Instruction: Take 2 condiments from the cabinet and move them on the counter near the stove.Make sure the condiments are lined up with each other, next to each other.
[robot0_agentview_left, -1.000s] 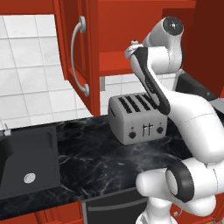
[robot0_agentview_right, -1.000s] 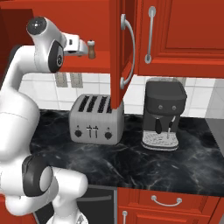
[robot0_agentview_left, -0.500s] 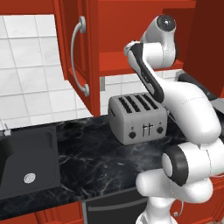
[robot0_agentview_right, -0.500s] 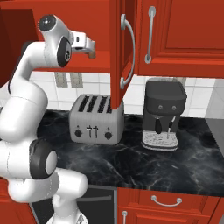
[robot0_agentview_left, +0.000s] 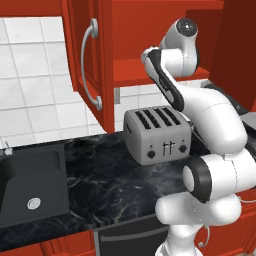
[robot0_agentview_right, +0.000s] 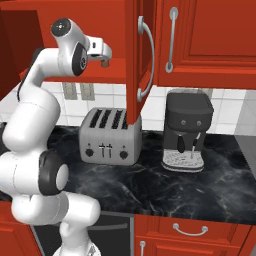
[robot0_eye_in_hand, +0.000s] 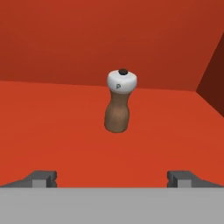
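Up at the open cabinet (robot0_agentview_left: 150, 35) — no condiment moved yet, both left to bring.
Left base view: black tabletop (robot0_agentview_left: 105, 175) carries a toaster (robot0_agentview_left: 157, 135), no mill. Right base view: pincer (robot0_agentview_right: 103, 56) reaches at shelf height. Hand view: pale-topped mill (robot0_eye_in_hand: 118, 101) stands upright on the shelf (robot0_eye_in_hand: 52, 127), ahead between the fingertips (robot0_eye_in_hand: 41, 178) — spread apart, not touching it.

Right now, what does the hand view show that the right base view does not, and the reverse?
Hand view alone: a close view of the brown mill with a pale top standing upright on the red inner shelf, centred ahead of the gripper, whose fingertips stand wide apart with nothing between them.

Right base view alone: the toaster and coffee machine on the black counter, the open cabinet door with its curved handle, and the arm raised to shelf height.

Both: the red cabinet interior and the gripper reaching into it.
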